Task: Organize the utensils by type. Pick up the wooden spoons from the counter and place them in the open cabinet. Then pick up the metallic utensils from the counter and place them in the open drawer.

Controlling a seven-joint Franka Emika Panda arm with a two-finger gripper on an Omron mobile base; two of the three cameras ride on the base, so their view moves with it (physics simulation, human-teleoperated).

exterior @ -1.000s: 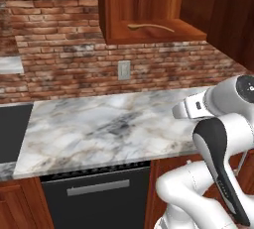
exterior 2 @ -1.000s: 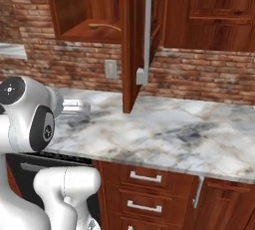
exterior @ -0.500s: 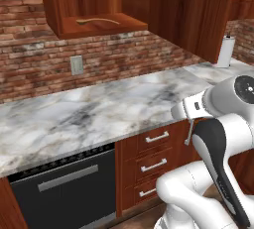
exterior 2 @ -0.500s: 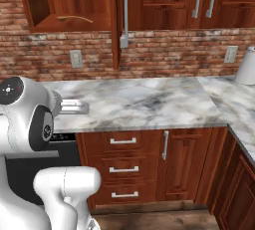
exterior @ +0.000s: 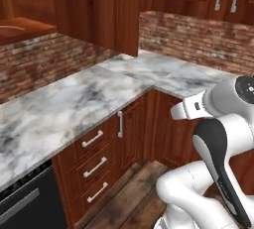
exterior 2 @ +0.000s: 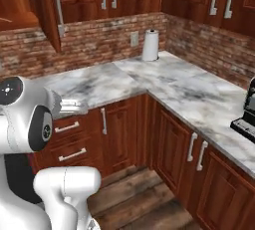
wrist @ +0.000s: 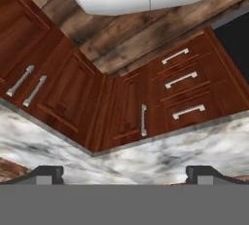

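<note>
The marble counter (exterior: pixel 74 99) runs in an L round a corner, over reddish-brown cabinets; it also shows in the right base view (exterior 2: pixel 164 79) and the hand view (wrist: pixel 160 158). No spoon lies on the stretch in view. My gripper (wrist: pixel 125 174) is open, its two dark fingertips (wrist: pixel 46 173) wide apart with nothing between them, held high in front of my body and away from the counter. The open cabinet (exterior: pixel 22 27) is at the upper left, with a thin pale tan shape on its shelf, too small to name. The three drawers (exterior: pixel 94 166) in view are shut; the open drawer is out of view.
A white paper towel roll (exterior 2: pixel 150 45) stands in the counter's back corner. A dark machine (exterior 2: pixel 246 114) sits at the right edge of the right base view. The open cabinet door (exterior 2: pixel 50 10) hangs out over the counter. A black dishwasher front (exterior: pixel 25 203) is at lower left. Wooden floor (exterior 2: pixel 149 194) lies in the corner.
The whole picture has swung: the base has turned to the right, so the counter's corner and right-hand run have come into view. The arm holds the same pose.
</note>
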